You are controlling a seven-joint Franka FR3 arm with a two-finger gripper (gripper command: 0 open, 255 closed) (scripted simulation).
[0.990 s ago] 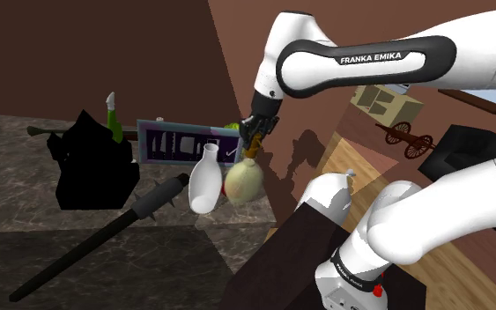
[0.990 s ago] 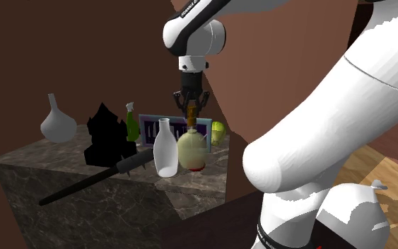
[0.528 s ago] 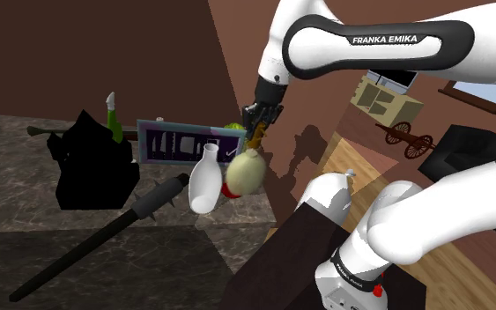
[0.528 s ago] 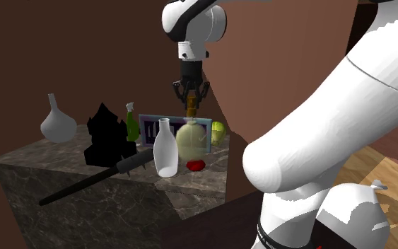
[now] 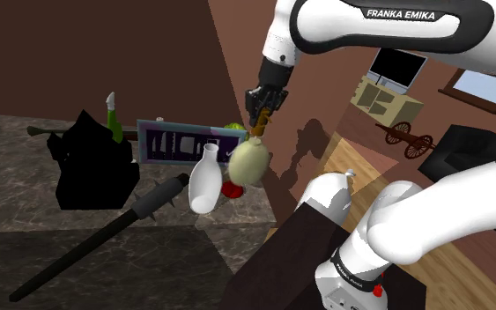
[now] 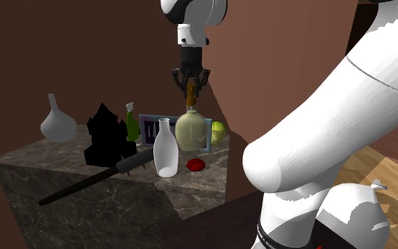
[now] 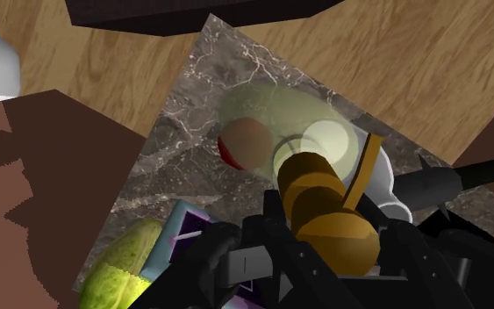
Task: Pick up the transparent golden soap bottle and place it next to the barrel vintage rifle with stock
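Golden-brown at the neck and pale yellow-green in its round body, the soap bottle (image 5: 247,162) hung clear of the marble counter (image 5: 25,207) in the shoulder view. 1 second earlier it had stood on the stone beside the white vase (image 5: 204,180). The gripper (image 5: 260,121) was clamped on the bottle's neck and had risen with it. A small red thing (image 5: 232,188) – covered by the bottle's base before – lay bare on the counter. The rifle (image 5: 96,239), long and dark, lay slantwise towards that view's lower left, its thick end near the vase.

From the second exterior view the lift read more plainly. The bottle's base sat above the red thing with open space between them, level with about the middle of the vase, and the bottle hung almost straight down from the gripper.

Along the wrist view, the 2 black fingers (image 7: 267,241) pressed the brown neck from either side, and the red thing showed through the translucent body below.

So the grasp seemed to have held through the lift, and the picking-up half looked done. What remained was the carry – probably past or over the vase, which stood between the bottle and the rifle – and the setting-down on bare stone beside the barrel. Held only by its neck, the bottle might swing on the way.
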